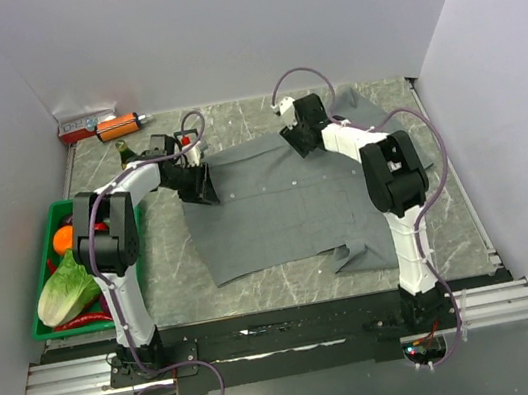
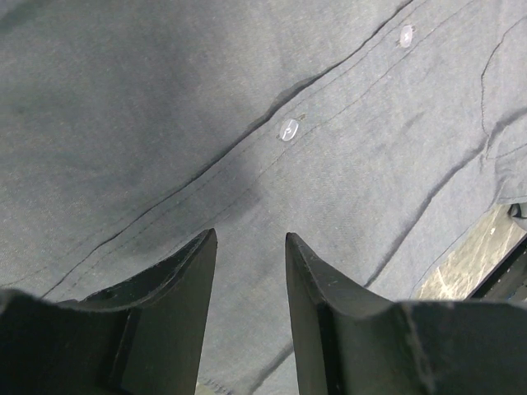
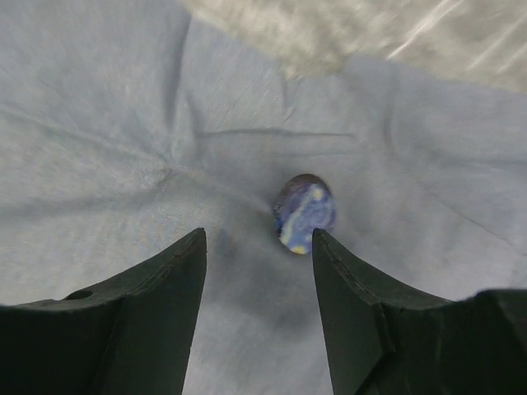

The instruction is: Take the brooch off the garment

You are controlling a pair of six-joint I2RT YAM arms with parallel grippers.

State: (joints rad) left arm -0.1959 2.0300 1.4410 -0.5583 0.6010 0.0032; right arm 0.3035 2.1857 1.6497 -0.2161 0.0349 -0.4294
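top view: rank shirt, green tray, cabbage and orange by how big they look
1. shirt
2. tray
3. cabbage
4. orange, partly hidden, but clearly the smallest

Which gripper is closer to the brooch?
Right. The brooch lies just ahead of the right gripper. The left gripper sits at the other side of the garment, near a white button.

High at the near side, facing down; at each wrist, close onto the garment (image 1: 267,217), common to all.
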